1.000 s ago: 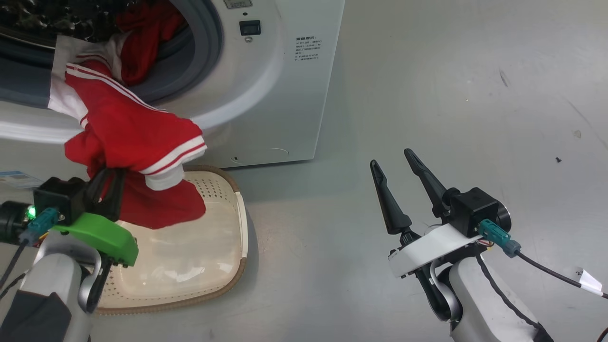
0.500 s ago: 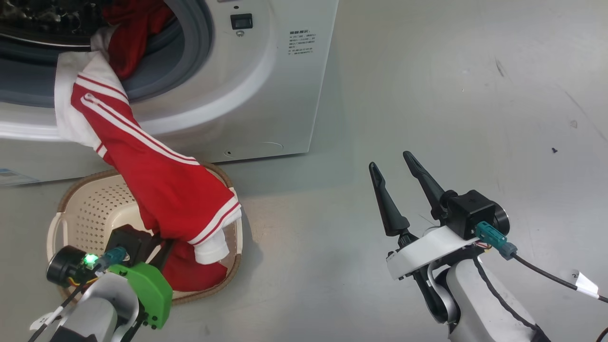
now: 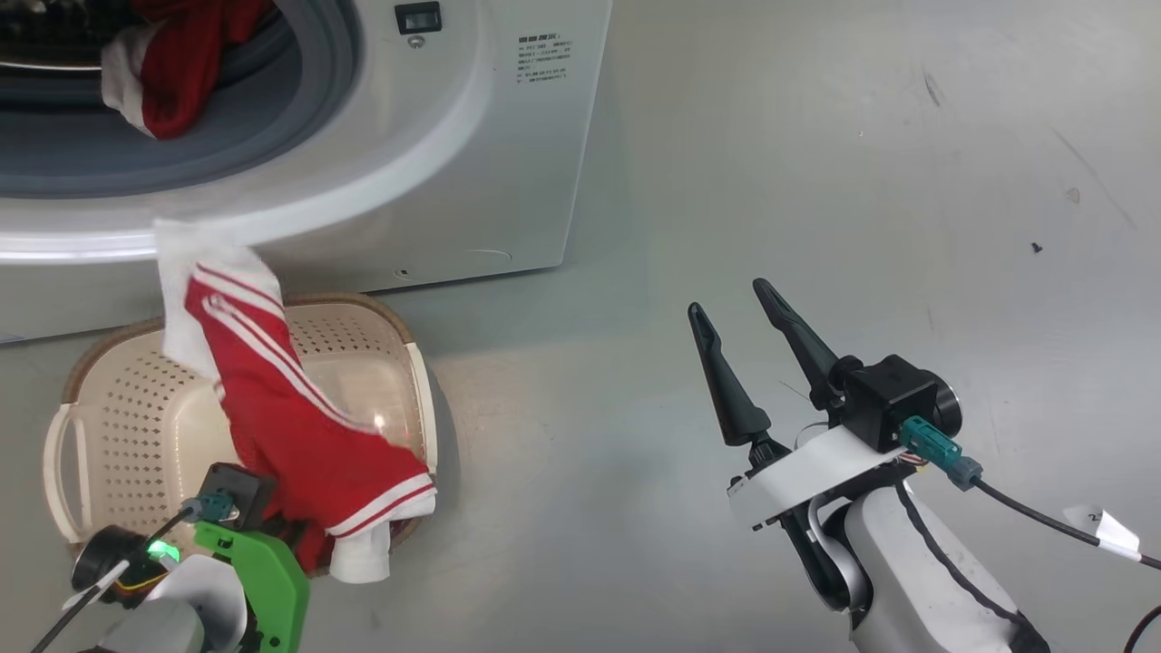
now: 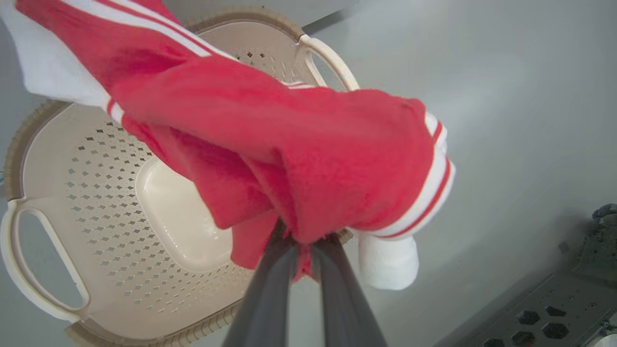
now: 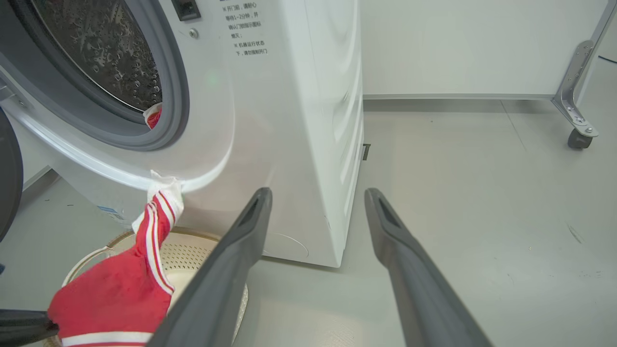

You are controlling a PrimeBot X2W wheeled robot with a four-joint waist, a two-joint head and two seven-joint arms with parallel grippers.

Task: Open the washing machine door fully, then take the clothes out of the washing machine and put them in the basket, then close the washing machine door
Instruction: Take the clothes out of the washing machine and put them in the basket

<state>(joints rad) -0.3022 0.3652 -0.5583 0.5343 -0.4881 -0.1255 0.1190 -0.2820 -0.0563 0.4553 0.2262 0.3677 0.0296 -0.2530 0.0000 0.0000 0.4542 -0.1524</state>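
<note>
Head view. My left gripper (image 4: pixel 303 243) works at the lower left, its tips buried under the red garment (image 3: pixel 299 426). This garment stretches over the basket (image 3: pixel 118 399), which stands on the floor (image 3: pixel 816 181) just before the washing machine (image 3: pixel 508 181). Its white cuff hangs past the basket's near rim. A second red garment (image 3: pixel 172 63) lies in the drum mouth (image 3: pixel 336 109). My right gripper (image 3: pixel 728 297) hovers well apart at the lower right, over bare floor, its jaws spread wide and holding nothing.

Left wrist view. Here I can read the grip itself: the two dark fingers (image 4: pixel 270 289) are pinched together on a bunched fold of the red garment, and the cloth drapes above the perforated bowl of the basket.

Right wrist view. This angle adds the machine's side panel, the steel drum (image 5: pixel 111 58) and the garment's far end: a white strip set against the front panel below the mouth. Whether it touches the panel I cannot tell. The dark rim at the left border is the washing machine door (image 5: pixel 7 183), swung clear of the mouth. The wide gap between my right fingers (image 5: pixel 226 270) is plain here.
</note>
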